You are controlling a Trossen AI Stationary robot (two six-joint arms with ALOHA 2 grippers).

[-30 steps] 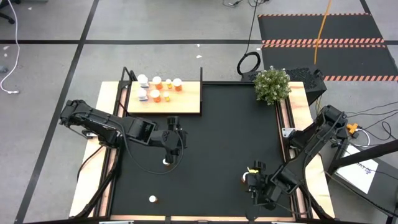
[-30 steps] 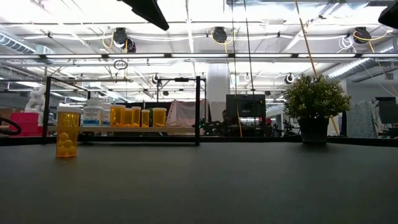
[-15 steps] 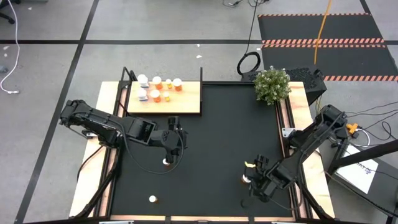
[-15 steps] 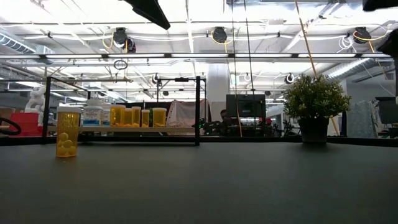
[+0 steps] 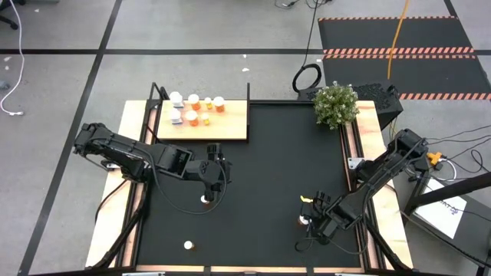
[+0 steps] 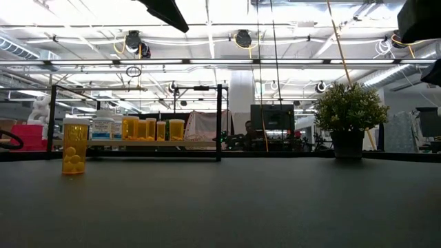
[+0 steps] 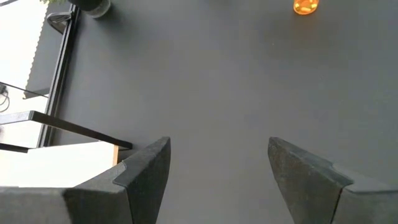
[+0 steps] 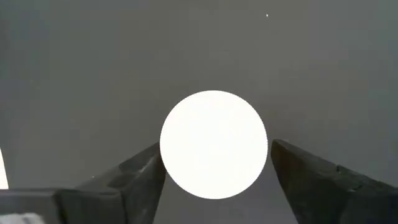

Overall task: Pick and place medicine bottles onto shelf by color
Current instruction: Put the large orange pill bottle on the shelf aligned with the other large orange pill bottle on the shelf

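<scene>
While right hand point(image 8: 214, 180) hovers over white bottle cap point(image 8: 214, 144), fingers spread either side, nothing gripped; left hand point(image 7: 214, 177) open, empty, waiting near shelf point(image 5: 230, 123).

Black mat point(image 5: 261, 153) w/ shelf point(image 5: 230, 123), potted plant point(image 5: 335, 105), 3 loose bottles point(image 5: 188, 245).

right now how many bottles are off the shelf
3: one bottle beside the left pincer, one near the mat's front edge, one under the right pincer. More may be hidden.

mat point(image 5: 261, 153): matt black | shelf point(image 5: 230, 121): light wood | bottles point(image 5: 201, 110): translucent orange plastic
</scene>
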